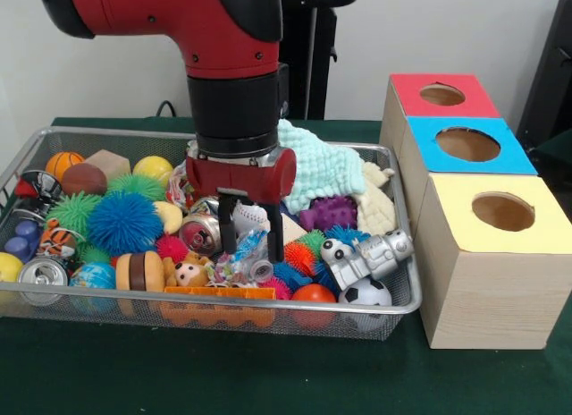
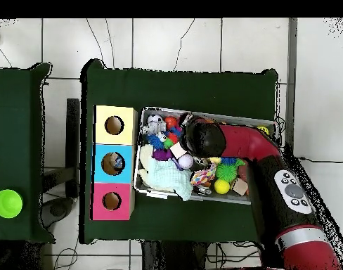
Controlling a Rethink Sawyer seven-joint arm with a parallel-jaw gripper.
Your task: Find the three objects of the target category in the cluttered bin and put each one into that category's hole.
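Note:
The wire mesh bin (image 1: 214, 299) is full of toys; it also shows in the overhead view (image 2: 141, 184). My gripper (image 1: 251, 247) is open and lowered into the bin's front middle. Its black fingers (image 1: 275, 236) stand on either side of a clear wrinkly plastic lump (image 1: 243, 261). A crushed silver drink can (image 1: 179, 190) with a red end seems to lie just left of the gripper body. The blue-topped box's hole (image 1: 467, 144) is to the right of the bin; in the overhead view the hole (image 2: 113, 163) shows something glossy inside. There my arm (image 2: 202, 138) hides the gripper.
The red-topped box (image 1: 442, 95) and the yellow-topped box (image 1: 502, 211) flank the blue one. Silver cans (image 1: 40, 274) (image 1: 201, 232), a blue spiky ball (image 1: 123, 223), a mint cloth (image 1: 322, 169) and a toy robot (image 1: 366, 254) crowd the bin.

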